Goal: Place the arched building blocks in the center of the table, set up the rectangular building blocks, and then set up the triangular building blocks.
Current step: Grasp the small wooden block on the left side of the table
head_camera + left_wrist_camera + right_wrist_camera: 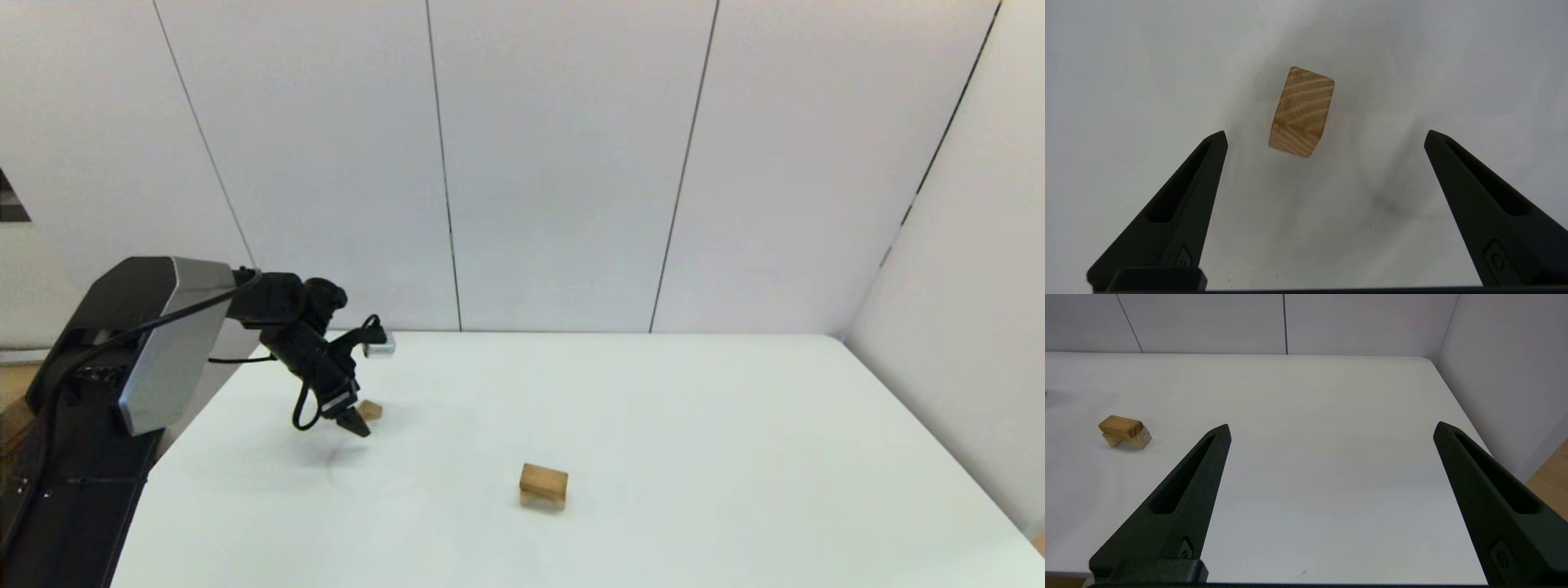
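The arched block [542,499] stands near the middle of the white table [694,425], and the darker rectangular block [544,478] lies flat on top of it. The right wrist view shows the same pair, the arched block [1128,439] under the rectangular block [1120,426]. The small triangular block [371,410] lies on the table's left part. My left gripper [353,423] hovers open just above it. In the left wrist view the triangular block [1301,112] lies between and slightly beyond the two fingers of the left gripper [1325,132], untouched. My right gripper [1331,428] is open, empty and far from the stack.
White wall panels stand behind the table, and another wall [963,245] runs along its right side. The table's left edge [175,441] passes under the left arm. A wooden floor [1551,477] shows past the table's right edge.
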Available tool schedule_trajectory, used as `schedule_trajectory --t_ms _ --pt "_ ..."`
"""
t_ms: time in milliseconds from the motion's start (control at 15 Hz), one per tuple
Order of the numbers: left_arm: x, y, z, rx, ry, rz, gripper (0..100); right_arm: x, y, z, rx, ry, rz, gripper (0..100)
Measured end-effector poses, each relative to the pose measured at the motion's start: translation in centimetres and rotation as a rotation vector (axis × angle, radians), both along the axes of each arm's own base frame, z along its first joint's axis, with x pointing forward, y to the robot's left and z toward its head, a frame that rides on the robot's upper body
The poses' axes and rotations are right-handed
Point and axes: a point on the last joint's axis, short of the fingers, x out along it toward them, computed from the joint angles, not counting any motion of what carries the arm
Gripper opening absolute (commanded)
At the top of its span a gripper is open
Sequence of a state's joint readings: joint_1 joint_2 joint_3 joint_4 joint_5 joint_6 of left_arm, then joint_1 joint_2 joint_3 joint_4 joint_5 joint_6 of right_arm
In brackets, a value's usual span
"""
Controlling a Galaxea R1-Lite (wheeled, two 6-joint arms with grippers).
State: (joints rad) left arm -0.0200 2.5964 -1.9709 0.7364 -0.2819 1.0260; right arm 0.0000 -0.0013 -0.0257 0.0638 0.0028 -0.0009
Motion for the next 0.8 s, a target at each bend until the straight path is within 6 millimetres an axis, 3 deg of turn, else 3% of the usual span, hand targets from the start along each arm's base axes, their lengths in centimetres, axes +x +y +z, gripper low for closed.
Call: schedule_trajectory --t_ms 800 --pt "0.7 0.6 -1.4 -0.043 -0.022 0.003 100 0.0 0.0 0.0 0.0 0.0 -0.001 100"
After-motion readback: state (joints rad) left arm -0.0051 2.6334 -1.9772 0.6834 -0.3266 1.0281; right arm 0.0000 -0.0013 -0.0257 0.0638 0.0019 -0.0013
